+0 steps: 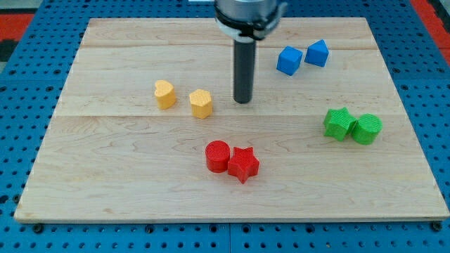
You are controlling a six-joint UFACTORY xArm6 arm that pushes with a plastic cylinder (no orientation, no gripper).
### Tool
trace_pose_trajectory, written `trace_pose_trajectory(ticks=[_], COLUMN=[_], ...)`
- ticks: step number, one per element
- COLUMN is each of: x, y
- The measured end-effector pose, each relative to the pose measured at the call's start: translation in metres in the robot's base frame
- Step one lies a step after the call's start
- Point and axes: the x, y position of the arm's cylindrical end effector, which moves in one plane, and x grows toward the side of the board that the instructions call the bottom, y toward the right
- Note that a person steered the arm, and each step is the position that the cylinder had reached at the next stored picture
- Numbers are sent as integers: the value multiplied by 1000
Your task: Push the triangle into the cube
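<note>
A: Board? Tip?

B: Pale wooden board (126, 204) on a blue pegboard surface (28, 42). My tip (242, 102) touches down near the middle, a bit toward the view's top. Dark straight rod (243, 70) runs up into the arm mount at the top edge. No pincer on this rig, just the rod, so nothing to call open or closed

A: Task blocks?

B: Blue cube block (289, 60) and blue triangle-ish block (317, 53), upper right of the view. Triangle sits just to the right of the cube, slightly higher. They look touching or nearly so, can't tell for sure

A: Tip relative to them?

B: Left of the cube and lower, clearly apart, touching neither

A: What's closest to the tip?

B: Yellow hexagon-like block (201, 103), just to its left, small gap. Second yellow block, heart-ish shape (165, 94), further left

A: Rest?

B: Red cylinder block (217, 155) and red star block (242, 164), touching, below the tip toward the view's bottom. Green star-shaped block (339, 124) and green cylinder block (365, 129), side by side at the right edge, below the blue pair
</note>
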Motion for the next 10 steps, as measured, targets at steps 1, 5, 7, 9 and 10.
trace_pose_trajectory(ticks=[1,5,7,9,10], x=[3,-91,-84,-137,-138], y=[-68,108,196,93,128])
